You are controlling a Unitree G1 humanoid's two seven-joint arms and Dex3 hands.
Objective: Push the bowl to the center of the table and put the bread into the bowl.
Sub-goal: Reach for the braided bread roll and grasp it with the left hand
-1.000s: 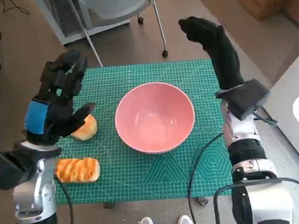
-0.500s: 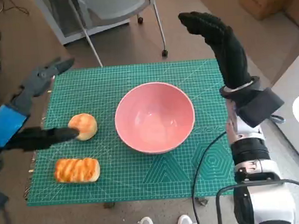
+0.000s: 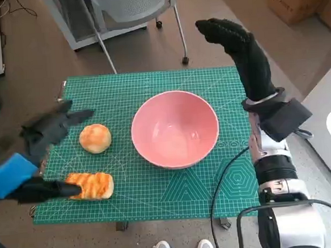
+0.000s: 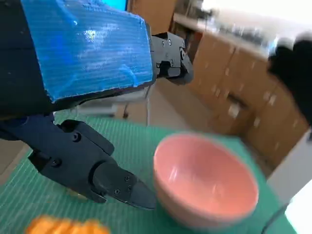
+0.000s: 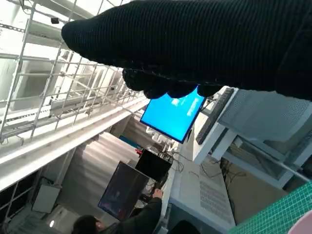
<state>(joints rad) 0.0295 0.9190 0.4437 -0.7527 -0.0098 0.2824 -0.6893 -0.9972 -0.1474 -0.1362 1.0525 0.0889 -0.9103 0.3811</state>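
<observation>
Green cutting mat (image 3: 176,197) has the pink bowl (image 3: 175,129) basically centered already, but both breads, round bun (image 3: 95,138) and striped loaf (image 3: 91,185), sit outside it, left hand (image 3: 37,161) spread empty nearby, right hand (image 3: 236,42) raised, holding nothing.

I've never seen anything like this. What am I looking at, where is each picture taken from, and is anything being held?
It is a humanoid robot at a small table. One picture looks down from its head; the other two come from cameras behind each hand. On the green mat sit a pink bowl, a round bun and a long striped bread. The left hand, black with blue tape, hovers open beside the breads, one finger near the long bread. The right hand, in a black glove, is raised beyond the table. Neither holds anything.
</observation>
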